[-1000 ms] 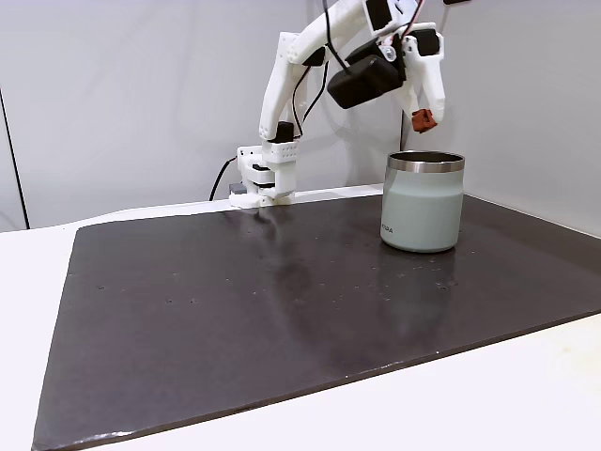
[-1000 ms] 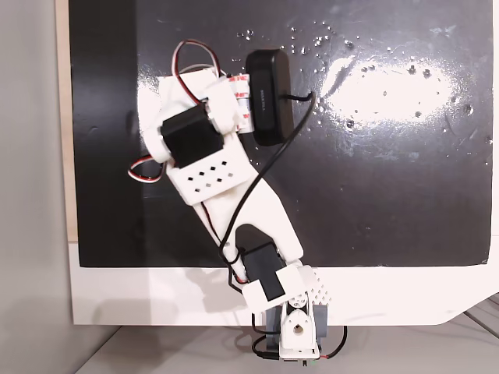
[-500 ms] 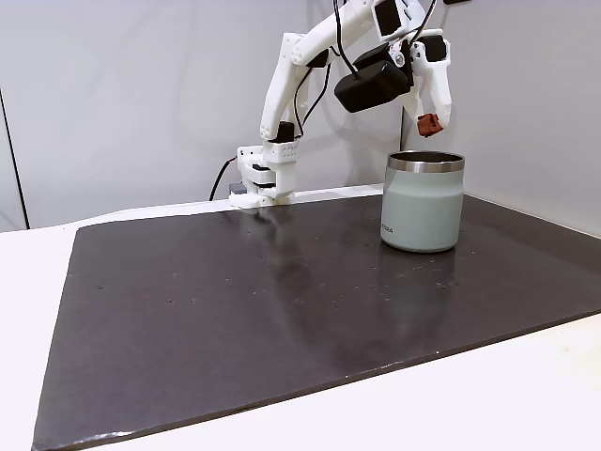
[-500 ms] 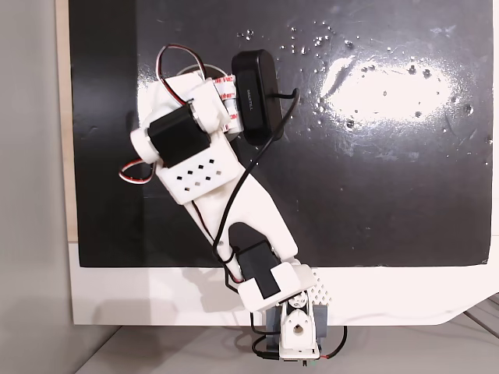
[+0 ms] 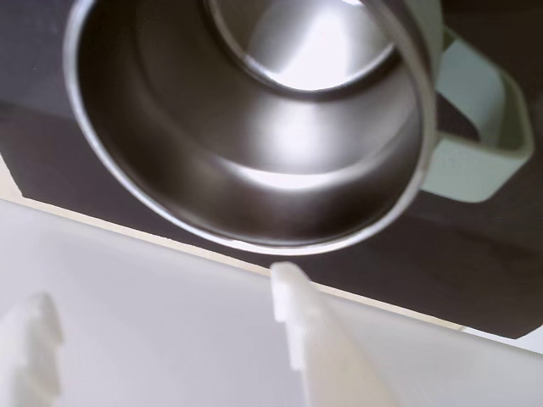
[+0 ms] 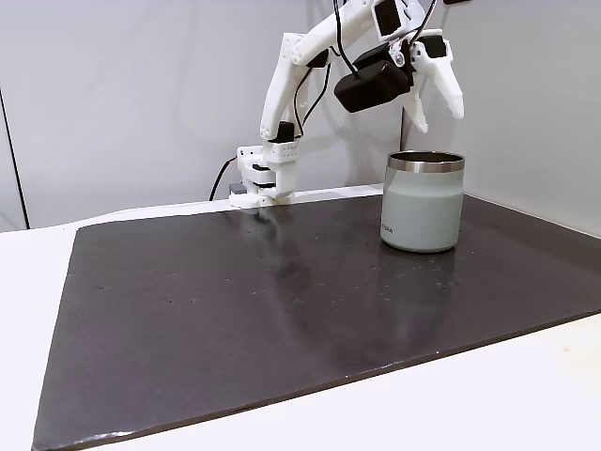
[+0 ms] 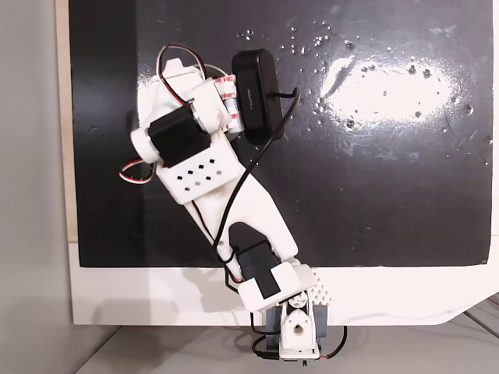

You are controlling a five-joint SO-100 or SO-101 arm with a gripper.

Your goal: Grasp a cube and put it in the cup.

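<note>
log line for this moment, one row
gripper: open, above cup | cube: not held | cup: upright on mat

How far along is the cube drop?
Done: the white two-finger gripper hangs open and empty above the pale grey-green steel-rimmed cup; it held the tiny brick-red cube half a second ago. In hand: nothing. Left: confirm the cube landed inside.

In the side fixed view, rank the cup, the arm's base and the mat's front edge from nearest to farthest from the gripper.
1. The cup, right below the open gripper.
2. The arm's base, back left.
3. The mat's front edge, closest to the camera.
</note>
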